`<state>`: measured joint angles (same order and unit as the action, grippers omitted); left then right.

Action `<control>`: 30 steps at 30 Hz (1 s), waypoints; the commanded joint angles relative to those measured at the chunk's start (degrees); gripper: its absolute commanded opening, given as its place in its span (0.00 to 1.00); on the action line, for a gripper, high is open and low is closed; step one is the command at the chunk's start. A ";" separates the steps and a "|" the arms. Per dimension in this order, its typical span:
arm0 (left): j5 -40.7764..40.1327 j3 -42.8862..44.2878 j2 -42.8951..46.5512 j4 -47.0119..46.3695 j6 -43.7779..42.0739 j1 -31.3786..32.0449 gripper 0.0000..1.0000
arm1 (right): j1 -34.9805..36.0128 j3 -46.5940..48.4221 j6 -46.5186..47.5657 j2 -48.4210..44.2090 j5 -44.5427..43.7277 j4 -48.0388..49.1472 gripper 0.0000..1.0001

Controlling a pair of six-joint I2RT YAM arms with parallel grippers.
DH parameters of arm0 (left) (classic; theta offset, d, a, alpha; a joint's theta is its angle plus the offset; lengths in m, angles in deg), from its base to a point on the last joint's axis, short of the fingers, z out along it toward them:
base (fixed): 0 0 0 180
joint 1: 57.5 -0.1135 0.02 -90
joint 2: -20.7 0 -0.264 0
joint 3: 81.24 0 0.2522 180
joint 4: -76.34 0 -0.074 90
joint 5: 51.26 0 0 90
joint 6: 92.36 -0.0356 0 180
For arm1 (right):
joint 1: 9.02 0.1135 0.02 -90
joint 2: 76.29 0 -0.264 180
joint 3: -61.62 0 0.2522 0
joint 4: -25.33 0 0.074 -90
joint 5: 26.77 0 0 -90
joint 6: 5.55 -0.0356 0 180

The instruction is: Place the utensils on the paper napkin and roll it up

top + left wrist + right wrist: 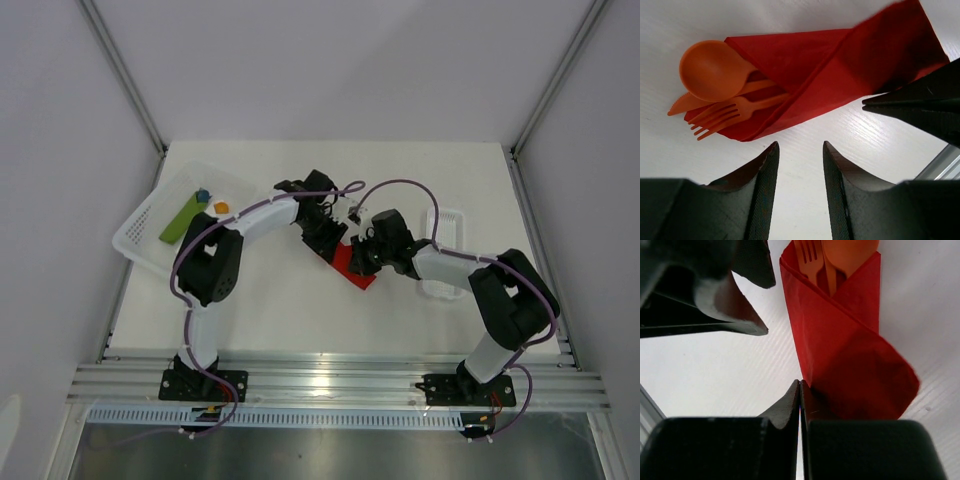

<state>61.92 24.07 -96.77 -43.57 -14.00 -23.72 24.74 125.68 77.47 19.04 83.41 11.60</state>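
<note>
White counter [280, 320], pale walls on three sides, aluminium rail [340, 380] along the near edge with both arm bases bolted to it.

Mid-counter: both arms bend inward and meet over the paper napkin [840, 65].
- Left end effector [800, 145]: fingers apart, only bare counter in the gap. It sits just short of the napkin, not touching it.
- Right end effector [800, 390]: fingers pressed together, tips right against one edge of the napkin. Cannot tell if any paper is pinched.

Napkin lies flat, folded over itself into a loose cone. The utensils [725, 95] are tucked inside, with the heads of the spoon [712, 70], fork [722, 117] and knife [682, 105] poking out of the open end.

Farther back, left: white basket [140, 222] holding a green bar [180, 222], an orange block [221, 207] and a blue block [202, 194]. Right: small white tray [450, 225], partly under the right arm.
</note>
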 commanded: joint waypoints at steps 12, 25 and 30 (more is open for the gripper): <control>-2.62 8.29 -3.99 2.36 -0.58 3.31 0.45 | -3.79 2.96 -6.20 2.93 3.46 6.47 0.00; -4.37 9.62 -8.39 3.68 0.65 5.33 0.45 | -5.81 5.42 -7.78 6.98 0.74 4.28 0.02; -5.25 9.79 -9.09 3.60 0.74 5.33 0.45 | -7.12 6.30 -7.78 7.24 0.56 4.01 0.10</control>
<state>54.77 32.07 -105.25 -41.21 -10.89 -21.86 18.47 128.61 70.13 25.40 85.11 13.83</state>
